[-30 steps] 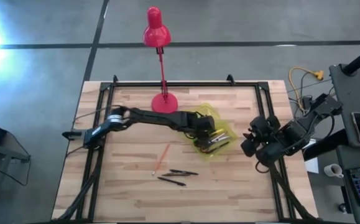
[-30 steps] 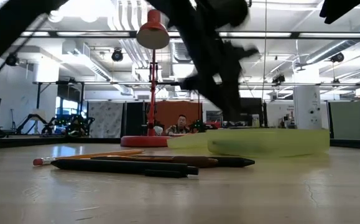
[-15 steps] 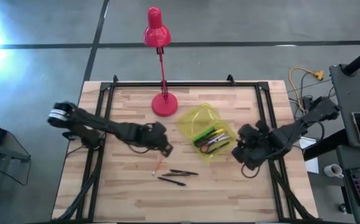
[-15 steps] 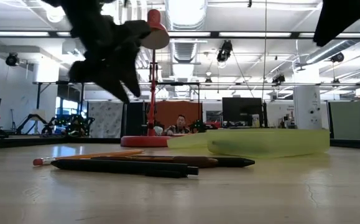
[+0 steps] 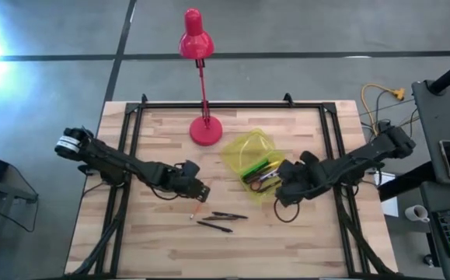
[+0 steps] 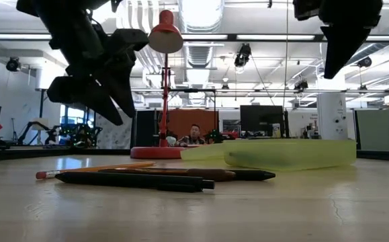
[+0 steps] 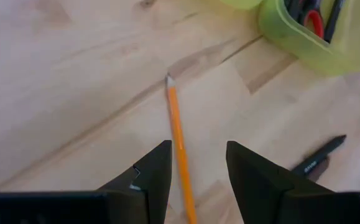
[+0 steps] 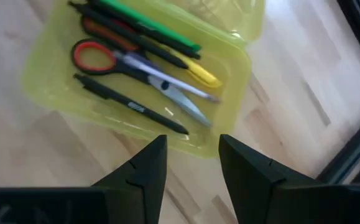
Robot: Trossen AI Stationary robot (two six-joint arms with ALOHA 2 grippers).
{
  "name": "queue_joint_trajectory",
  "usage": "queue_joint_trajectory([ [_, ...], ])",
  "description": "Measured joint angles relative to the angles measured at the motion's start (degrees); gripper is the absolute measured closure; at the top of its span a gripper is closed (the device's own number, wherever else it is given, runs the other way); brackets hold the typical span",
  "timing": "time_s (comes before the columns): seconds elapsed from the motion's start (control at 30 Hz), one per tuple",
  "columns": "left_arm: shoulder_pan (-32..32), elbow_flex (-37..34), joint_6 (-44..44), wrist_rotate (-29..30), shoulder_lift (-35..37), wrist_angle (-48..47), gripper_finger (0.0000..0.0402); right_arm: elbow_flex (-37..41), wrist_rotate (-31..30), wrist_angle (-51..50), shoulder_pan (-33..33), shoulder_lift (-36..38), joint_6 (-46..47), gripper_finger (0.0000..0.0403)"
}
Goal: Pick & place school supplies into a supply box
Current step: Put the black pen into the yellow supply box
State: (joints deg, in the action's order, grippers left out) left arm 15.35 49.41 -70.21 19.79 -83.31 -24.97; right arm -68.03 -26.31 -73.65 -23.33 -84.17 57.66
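The yellow-green supply box (image 5: 257, 165) lies open on the table and holds a green pen (image 8: 148, 25), red-handled scissors (image 8: 130, 65), a black pen (image 8: 130, 106) and a yellow pen. An orange pencil (image 5: 198, 201) lies flat on the wood, with black pens (image 5: 228, 215) just nearer. My left gripper (image 5: 201, 190) hangs open above the pencil (image 7: 178, 137), whose far part shows between its fingers, clear of the table in the low view. My right gripper (image 5: 280, 189) is open and hovers over the box's near right wall (image 8: 136, 127).
A red desk lamp stands with its base (image 5: 206, 128) at the table's far side, left of the box. A black metal frame (image 5: 123, 167) runs along the table's edges. Bare wood (image 5: 155, 233) lies near the front left.
My left gripper has left the box, swung toward the table's left and near edge, and come over the orange pencil. My right gripper has moved from the table's right edge leftward to the box. The box and the loose pens have stayed put.
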Motion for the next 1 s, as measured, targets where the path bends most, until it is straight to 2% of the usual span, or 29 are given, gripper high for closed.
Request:
queue_joint_trajectory([
  [0.2,0.9,-0.1,0.0,-0.1,0.0,-0.2,0.0265,-1.4,2.5,5.1,-1.6,-2.5,-6.3,0.0266],
  [0.43,1.1,-0.1,0.1,-1.8,0.1,-0.6,0.0265,-1.3,12.2,30.7,-1.8,-4.5,-31.1,0.0266],
  [0.53,1.9,-0.1,0.1,-4.0,0.2,-2.2,0.0265,-1.8,14.9,37.6,-1.8,-7.2,-37.9,0.0266],
  [0.73,5.6,-0.1,0.4,-3.1,0.3,-6.1,0.0265,-4.6,16.1,39.5,-2.8,-16.4,-37.4,0.0266],
  [0.83,6.3,-0.2,3.8,-2.0,0.3,-7.1,0.0265,-7.4,15.8,39.6,-3.6,-20.6,-36.8,0.0266],
  [1.0,6.9,-0.2,6.6,-1.7,0.6,-7.6,0.0265,-11.8,13.4,39.6,-3.5,-27.4,-34.5,0.0266],
])
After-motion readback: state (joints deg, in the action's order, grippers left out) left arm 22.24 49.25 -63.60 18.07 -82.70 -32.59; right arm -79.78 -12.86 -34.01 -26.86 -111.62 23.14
